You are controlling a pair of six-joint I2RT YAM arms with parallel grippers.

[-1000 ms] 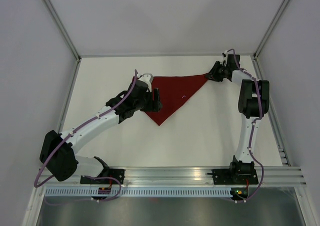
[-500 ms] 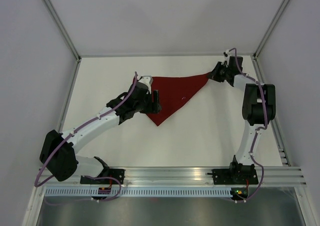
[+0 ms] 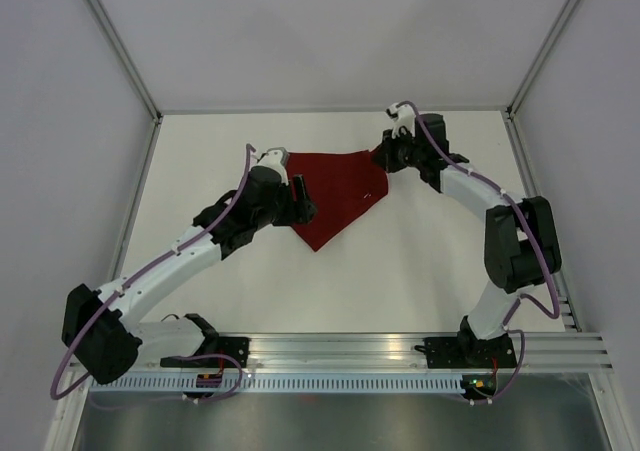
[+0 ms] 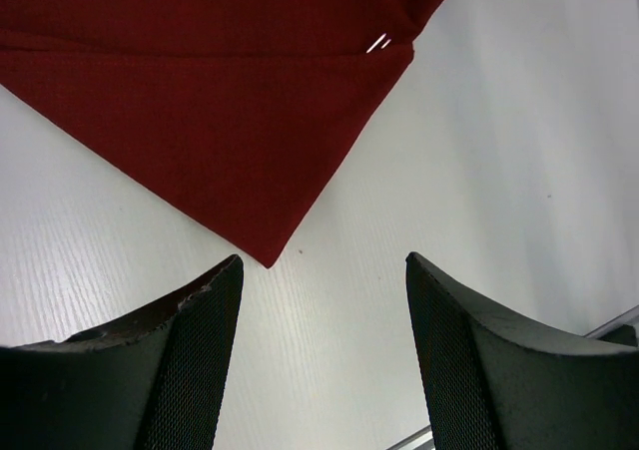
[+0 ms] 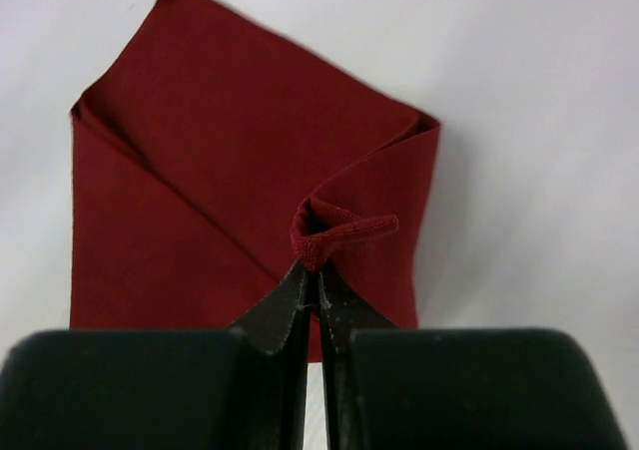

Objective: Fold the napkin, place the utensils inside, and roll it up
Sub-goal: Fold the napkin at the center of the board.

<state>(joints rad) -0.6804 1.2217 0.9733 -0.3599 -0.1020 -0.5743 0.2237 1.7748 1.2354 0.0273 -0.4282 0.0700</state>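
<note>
The right wrist view shows the right gripper (image 5: 312, 268) pressed together on a curled corner of the napkin (image 5: 220, 161), which lies folded at the far middle of the table (image 3: 420, 271). The left gripper (image 4: 322, 262) stands spread wide, touching nothing, above the cloth's left edge. A tiny silver glint (image 4: 377, 43) at a fold edge is too small to identify.

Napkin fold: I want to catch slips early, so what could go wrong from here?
1. The right gripper pinches only a small bunched corner of the napkin, so the cloth might slip out.
2. The left gripper is open above the napkin's left edge and pins nothing, so the whole cloth may drag across the table instead of folding.
</note>
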